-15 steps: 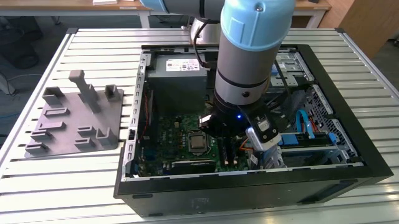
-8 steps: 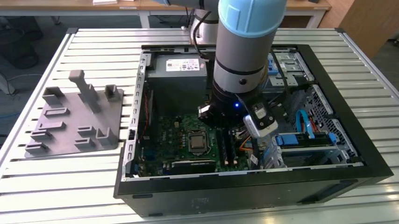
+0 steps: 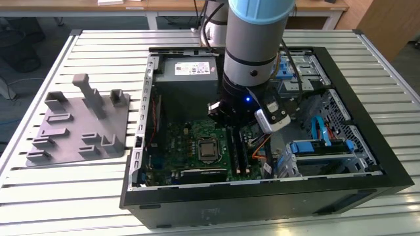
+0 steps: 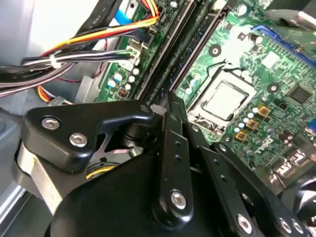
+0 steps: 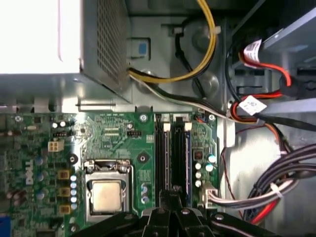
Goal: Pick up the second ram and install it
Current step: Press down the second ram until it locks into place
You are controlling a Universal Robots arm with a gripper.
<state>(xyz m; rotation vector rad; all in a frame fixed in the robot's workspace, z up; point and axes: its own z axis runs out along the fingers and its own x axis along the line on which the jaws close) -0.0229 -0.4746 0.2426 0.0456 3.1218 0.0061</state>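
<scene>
Two sticks are sitting upright in the slots on the board (image 3: 190, 142), and the ram (image 5: 178, 158) is one of them, in the exterior view at six o'clock from my gripper (image 5: 171, 196). My fingers (image 4: 170, 106) are pressing close together just above its near end; I cannot tell whether they are pinching it. The socket (image 5: 106, 195) is lying at nine o'clock from the slots in the exterior view, and cables (image 3: 261, 143) are crowding in at three o'clock. The power supply (image 3: 187, 69) is blocking twelve o'clock, while the plate (image 3: 78, 128) is resting outside the case (image 3: 262, 199), at nine o'clock.
</scene>
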